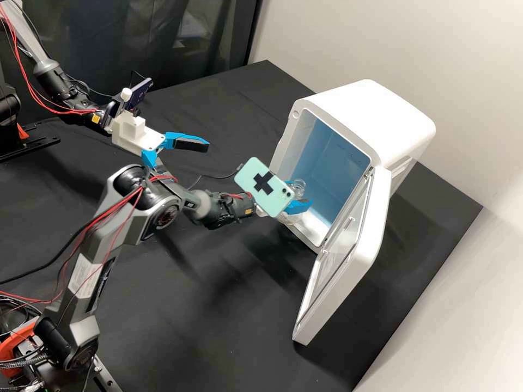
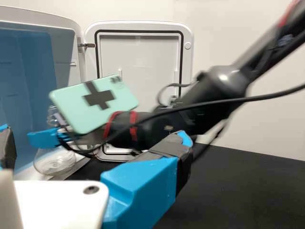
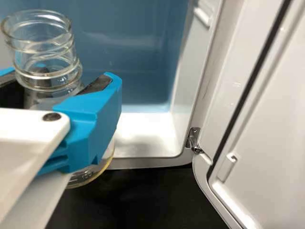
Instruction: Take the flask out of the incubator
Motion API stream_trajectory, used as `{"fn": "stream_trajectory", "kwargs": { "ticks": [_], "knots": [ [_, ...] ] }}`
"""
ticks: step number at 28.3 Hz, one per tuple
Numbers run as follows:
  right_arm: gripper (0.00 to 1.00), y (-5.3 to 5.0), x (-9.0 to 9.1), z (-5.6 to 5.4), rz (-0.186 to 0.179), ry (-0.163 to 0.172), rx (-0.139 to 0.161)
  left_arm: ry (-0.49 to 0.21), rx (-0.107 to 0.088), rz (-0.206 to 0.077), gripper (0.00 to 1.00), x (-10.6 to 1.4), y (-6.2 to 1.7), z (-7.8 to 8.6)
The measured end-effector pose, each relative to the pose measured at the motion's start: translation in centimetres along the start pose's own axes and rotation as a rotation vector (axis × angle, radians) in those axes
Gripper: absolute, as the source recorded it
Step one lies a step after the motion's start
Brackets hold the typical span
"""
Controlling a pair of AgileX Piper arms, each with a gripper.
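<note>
Right hand [image 1: 298, 201] sits at the mouth of the incubator [image 1: 376, 117], its blue fingers clamped on the neck of the clear flask [image 1: 297, 188].

High view: the incubator is on the right of the bench [image 1: 218, 316], standing upright. Its door [image 1: 348, 256] hangs open toward the near side. The flask is at the lower front edge of the opening, just in front of the blue lining. A mint-green phone [image 1: 265, 186] on the right wrist hides part of the grip. Left hand [image 1: 175, 150] hovers at the far left, well apart from the incubator, fingers spread and holding nothing.

Left wrist view: the flask's round base is low at the sill of the opening, with a blue finger at its neck. I cannot tell whether the base touches the sill.

Right wrist view: the flask's threaded mouth is open, with no cap. One finger presses against the neck just below the thread. The base sits at the white front lip, with dark bench showing beneath its near edge.

Progress, as a judgement: door open and grasp made, so those steps are done. The flask is at the threshold but not yet clear of it. What is left is to draw it fully out past the door and set it on the bench.
</note>
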Motion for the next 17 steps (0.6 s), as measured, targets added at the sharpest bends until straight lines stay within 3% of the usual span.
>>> {"fn": "stream_trajectory", "kwargs": {
  "ticks": [3, 6, 9, 13, 17],
  "knots": [
    [0.00, 0.5, -2.7, 1.1, 0.008, 0.043, 0.006, 0.000, 0.000, -0.002, 1.00, 0.0, -0.05, 0.0],
    [0.00, 1.3, -5.4, 2.6, 0.019, 0.058, 0.027, 0.001, 0.000, -0.003, 1.00, -0.1, -0.06, -0.1],
    [0.00, 1.3, -7.8, 3.8, 0.016, 0.079, 0.030, 0.008, -0.001, 0.003, 1.00, -0.5, 0.16, -0.3],
    [0.00, 0.8, -10.8, 5.2, -0.024, 0.093, 0.029, 0.020, 0.000, 0.013, 1.00, -1.0, 0.51, -0.6],
    [0.00, 0.3, -13.4, 6.6, -0.076, 0.078, 0.029, 0.024, -0.005, 0.015, 1.00, -1.3, 0.59, -0.8]
  ]
}}
